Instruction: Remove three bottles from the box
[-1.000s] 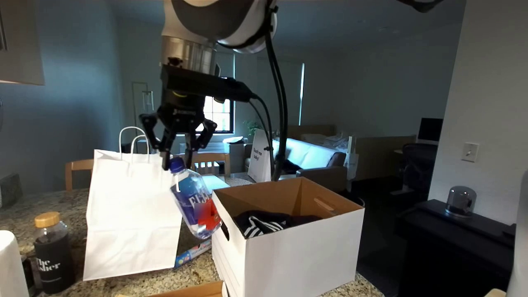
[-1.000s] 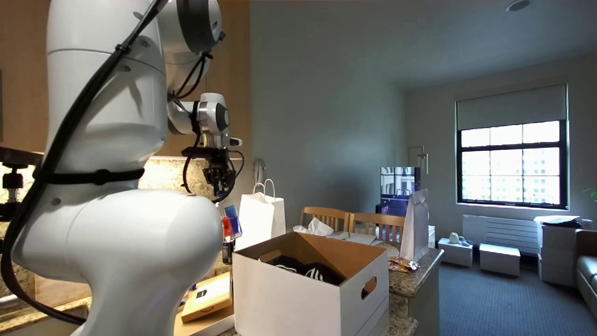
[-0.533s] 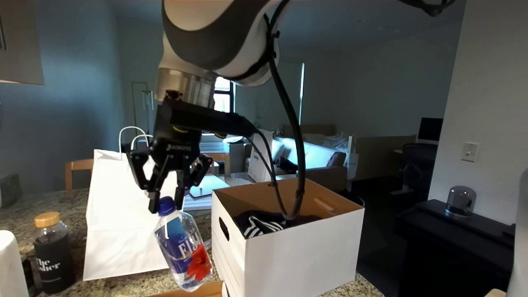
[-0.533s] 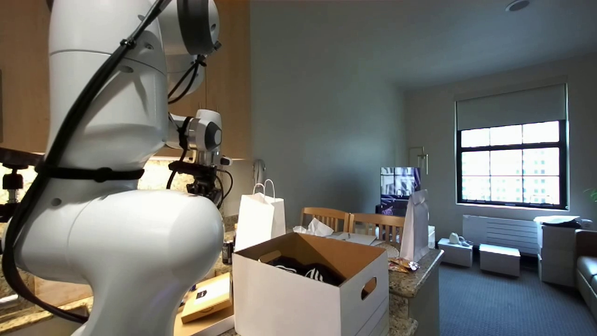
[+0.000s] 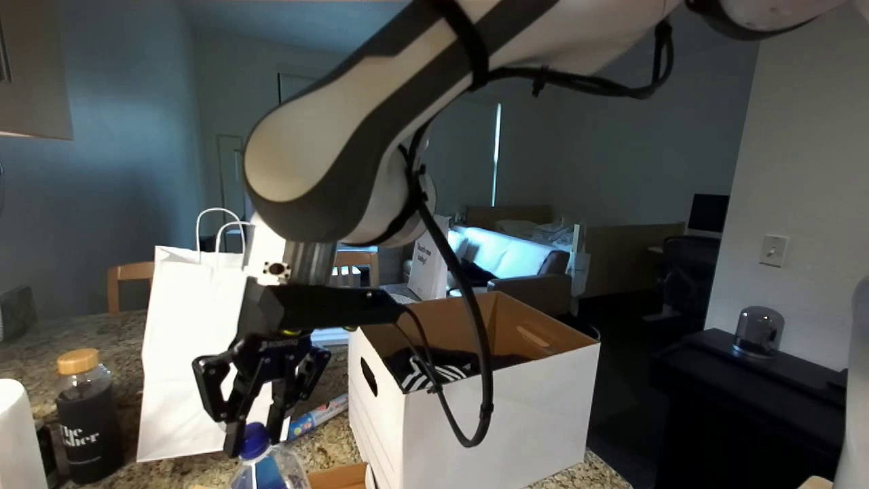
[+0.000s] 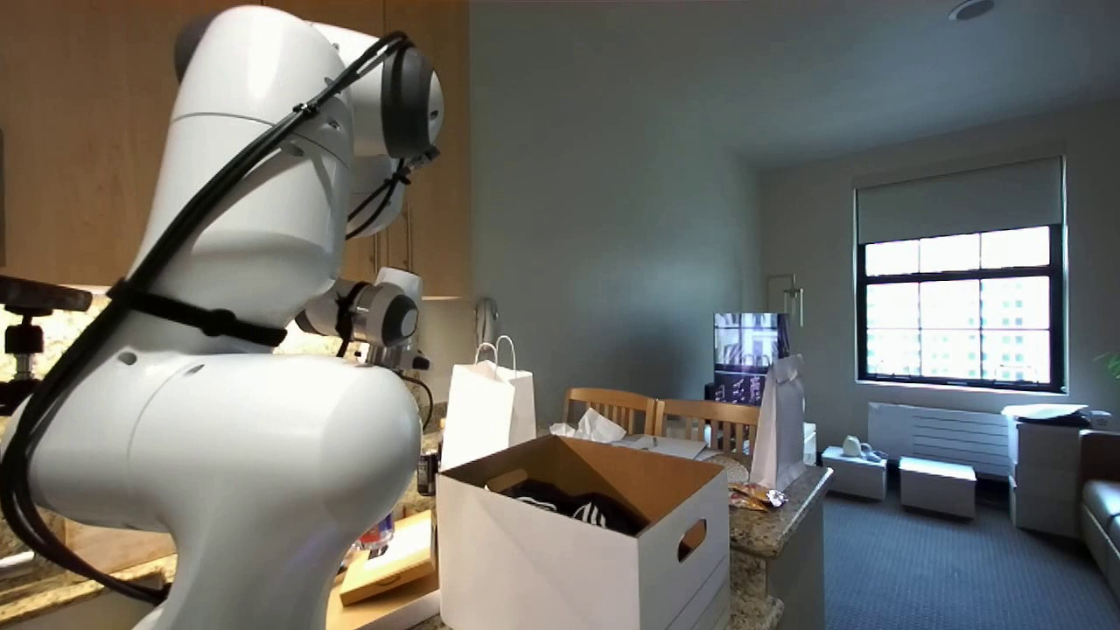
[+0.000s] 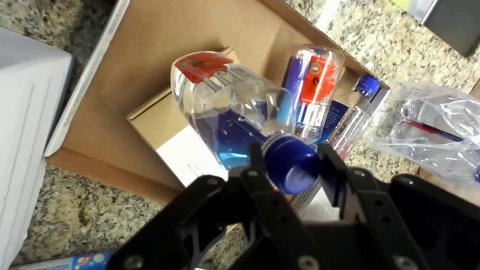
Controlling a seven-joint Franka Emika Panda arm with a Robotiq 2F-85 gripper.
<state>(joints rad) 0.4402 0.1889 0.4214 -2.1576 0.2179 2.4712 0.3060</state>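
Clear bottles: one in jaws, two beneath

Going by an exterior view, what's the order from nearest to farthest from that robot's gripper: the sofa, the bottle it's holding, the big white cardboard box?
1. The bottle: held in the gripper, hanging just below it.
2. The white cardboard box: to the right in the picture.
3. The sofa: well back, beyond the box.

In an exterior view, the held bottle and the box are cropped at bottom; the box's floor is hidden.
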